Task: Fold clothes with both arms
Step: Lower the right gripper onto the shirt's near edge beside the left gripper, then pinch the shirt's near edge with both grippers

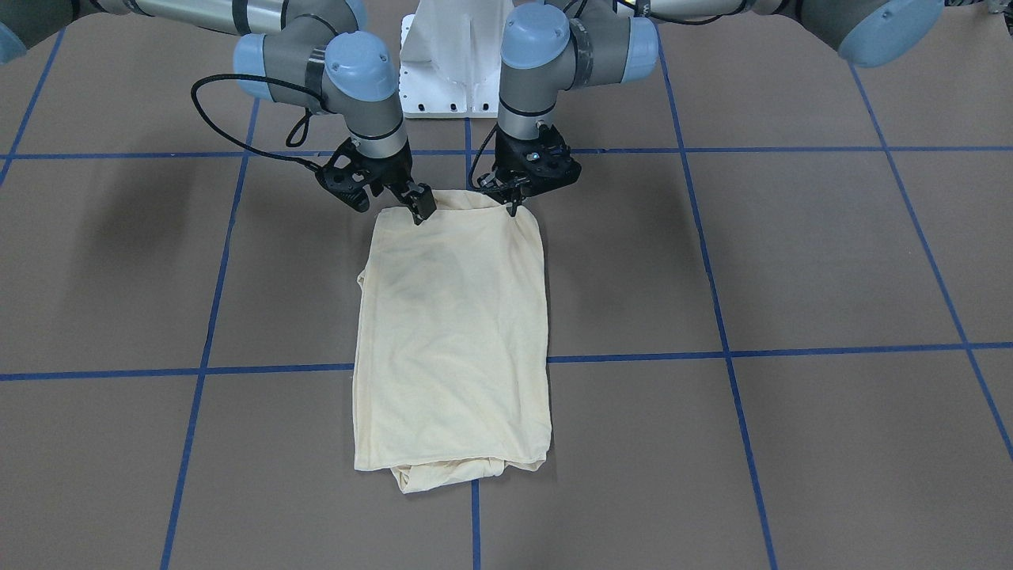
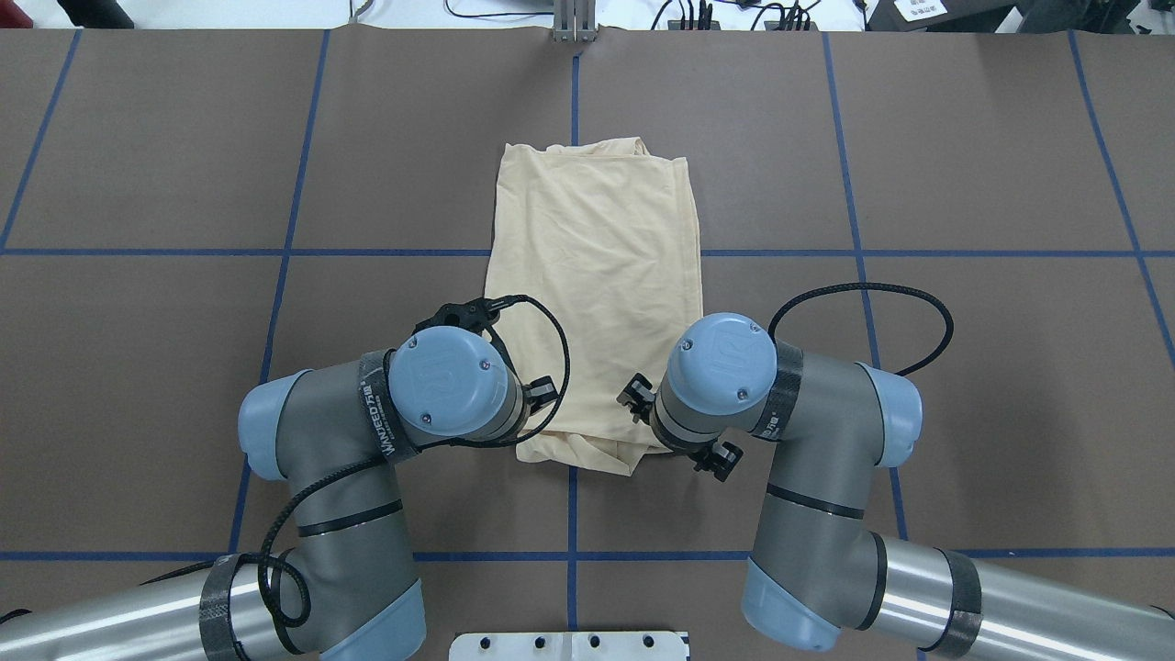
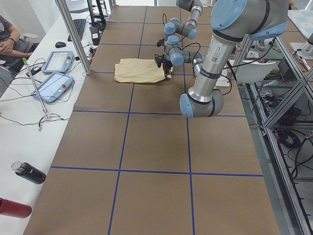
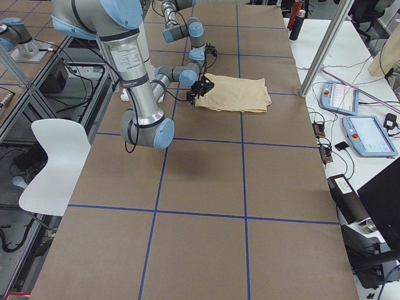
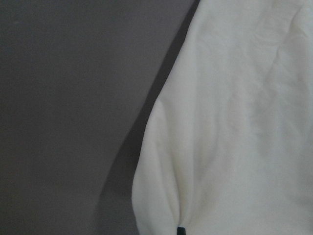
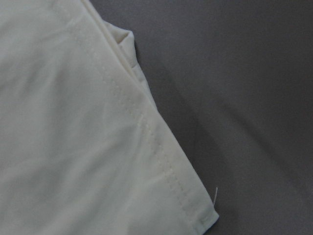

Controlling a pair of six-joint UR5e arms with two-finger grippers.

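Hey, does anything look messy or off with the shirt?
Slightly. On the shirt, at the edge away from the robot, a bunched under layer pokes out past the top layer, so that end isn't square.

Even overhead light is keeping the table (image 1: 712, 261) bright and glare-free, and the right arm (image 1: 360, 83) is only throwing a soft, smudgy shadow out to its right. Both wrist cams are running dim and grey, washing the shirt (image 5: 234, 122) out to off-white, a dark shadow hugging its edge, the left one looking softer.
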